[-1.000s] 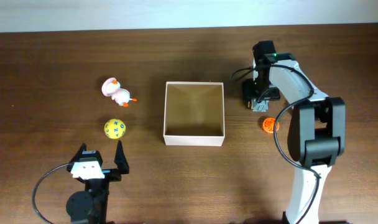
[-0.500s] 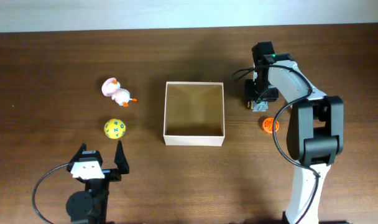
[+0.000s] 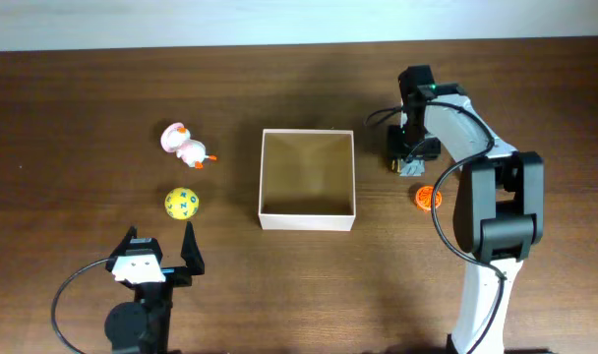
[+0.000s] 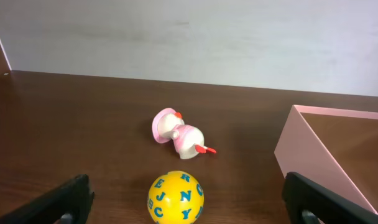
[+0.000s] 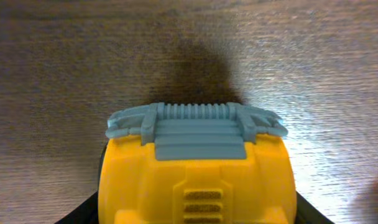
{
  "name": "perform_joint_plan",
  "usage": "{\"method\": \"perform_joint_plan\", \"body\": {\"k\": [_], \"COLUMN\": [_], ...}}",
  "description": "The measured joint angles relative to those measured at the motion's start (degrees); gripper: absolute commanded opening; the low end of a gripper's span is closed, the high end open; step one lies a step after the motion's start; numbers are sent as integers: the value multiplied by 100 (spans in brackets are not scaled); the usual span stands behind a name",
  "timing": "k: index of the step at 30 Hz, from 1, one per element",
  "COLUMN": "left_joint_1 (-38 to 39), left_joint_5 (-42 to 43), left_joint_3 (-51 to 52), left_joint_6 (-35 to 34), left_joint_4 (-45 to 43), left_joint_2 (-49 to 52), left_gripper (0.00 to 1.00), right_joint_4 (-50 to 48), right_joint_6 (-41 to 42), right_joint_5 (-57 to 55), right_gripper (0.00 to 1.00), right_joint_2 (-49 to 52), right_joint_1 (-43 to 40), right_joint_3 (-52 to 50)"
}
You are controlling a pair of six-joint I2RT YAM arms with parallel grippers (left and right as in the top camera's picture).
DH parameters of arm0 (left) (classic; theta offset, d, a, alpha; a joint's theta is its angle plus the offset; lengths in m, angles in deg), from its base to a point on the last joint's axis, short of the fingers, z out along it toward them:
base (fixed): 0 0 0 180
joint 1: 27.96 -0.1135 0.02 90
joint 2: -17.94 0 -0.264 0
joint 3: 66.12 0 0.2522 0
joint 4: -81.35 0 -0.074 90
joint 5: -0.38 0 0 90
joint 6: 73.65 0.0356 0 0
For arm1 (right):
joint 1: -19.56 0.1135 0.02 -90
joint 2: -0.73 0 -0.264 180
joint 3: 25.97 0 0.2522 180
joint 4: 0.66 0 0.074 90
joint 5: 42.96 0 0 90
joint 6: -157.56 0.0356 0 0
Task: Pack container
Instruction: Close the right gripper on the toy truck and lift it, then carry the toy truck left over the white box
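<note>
Lying close left of right tool (image 3: 408, 157) (gripping yellow toy (image 5: 195, 180)): container (image 3: 307, 222)

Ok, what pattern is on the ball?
The ball is yellow with blue letters; clearest in left wrist view.

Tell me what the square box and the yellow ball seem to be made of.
Container: probably cardboard, matte; thin flat walls, white outside, tan inside.
Yellow ball: probably plastic, smooth and slightly glossy, with crisp blue letters on it.
</note>
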Motion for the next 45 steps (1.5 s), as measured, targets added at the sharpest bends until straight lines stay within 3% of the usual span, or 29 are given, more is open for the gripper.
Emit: {"method": "perform_joint_plan", "body": {"k": [12,21,28,36,45], "left_joint_1": [0,0,0,0,0], "left_joint_5": [0,0,0,0,0], "left_joint_3": [0,0,0,0,0], "left_joint_6": [0,0,0,0,0], "left_joint_4": [0,-2,-2,0,-2], "left_joint_2": [0,0,0,0,0], "left_gripper": [99,99,99,99,99], "right_joint_4": [586,1661,2229,2382,2422], "right_joint_6": [-20,-186,-376,-656,-887], "right_joint_5": [0,79,938,1996,2337], "right_gripper": [43,43,43,43,43], "right_joint_2": [0,2,-2,-4,-4], "right_joint_1": [0,20,170,737,1904], "right_joint_3": [765,2234,3388,3880,3884]}}
